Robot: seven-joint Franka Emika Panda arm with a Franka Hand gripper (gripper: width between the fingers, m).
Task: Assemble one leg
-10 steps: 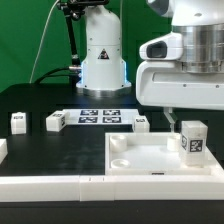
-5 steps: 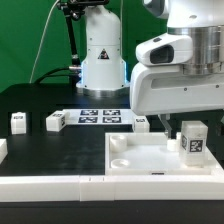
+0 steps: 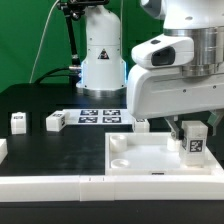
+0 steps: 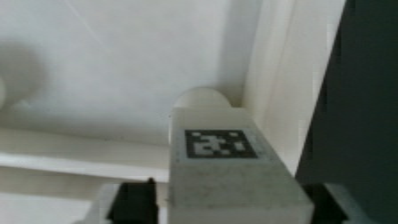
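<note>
The leg (image 3: pixel 193 142), a small white block with a black-and-white tag, stands upright on the far right of the large white panel (image 3: pixel 140 165). My gripper (image 3: pixel 189 129) hangs straight over it, with a finger on each side of the leg's top. In the wrist view the leg (image 4: pixel 221 160) fills the space between my two dark fingers, and my gripper (image 4: pixel 228 205) looks open around it, with narrow gaps at most. The panel's raised edge (image 4: pixel 267 70) runs beside the leg.
Three more white legs lie on the black table (image 3: pixel 60 150): two at the exterior view's left (image 3: pixel 17 121) (image 3: pixel 55 121) and one behind the panel (image 3: pixel 143 124). The marker board (image 3: pixel 100 116) lies before the arm's base (image 3: pixel 100 60). A white rail (image 3: pixel 50 186) lines the front edge.
My wrist has turned, with the fingers around the leg's top. The leg has not moved.
</note>
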